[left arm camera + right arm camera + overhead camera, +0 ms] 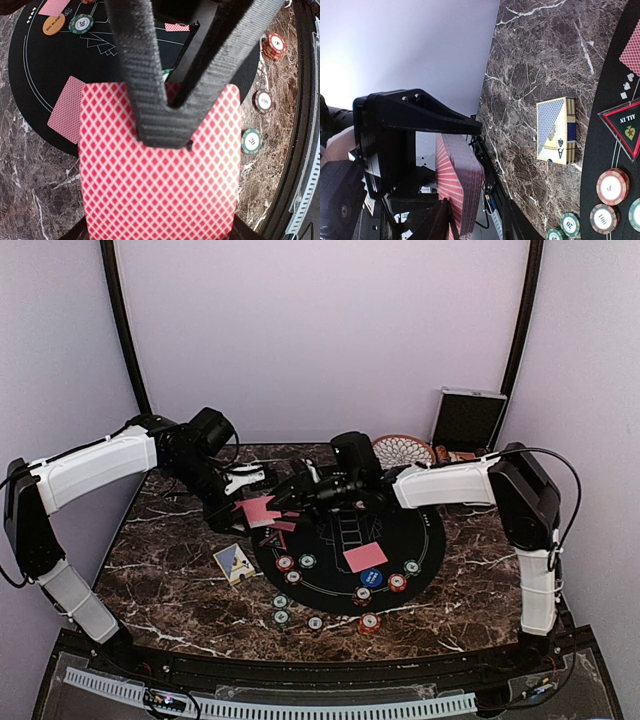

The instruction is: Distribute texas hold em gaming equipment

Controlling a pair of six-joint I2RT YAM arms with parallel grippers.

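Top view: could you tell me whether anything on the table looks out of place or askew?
Nothing looks spilled or damaged. The card box lies askew on the marble table, off the round mat; some chips sit off it.

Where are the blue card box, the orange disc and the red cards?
blue card box (pixel 556 130), right wrist view, middle of its top face.
orange disc (pixel 54 25), left wrist view, middle of its face.
red cards (pixel 160 200), left wrist view, back of the top card.

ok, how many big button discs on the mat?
2. A blue disc lies on the near part of the mat; an orange disc lies on it beside a green chip. Part of the mat is covered from above, so another may be hidden.
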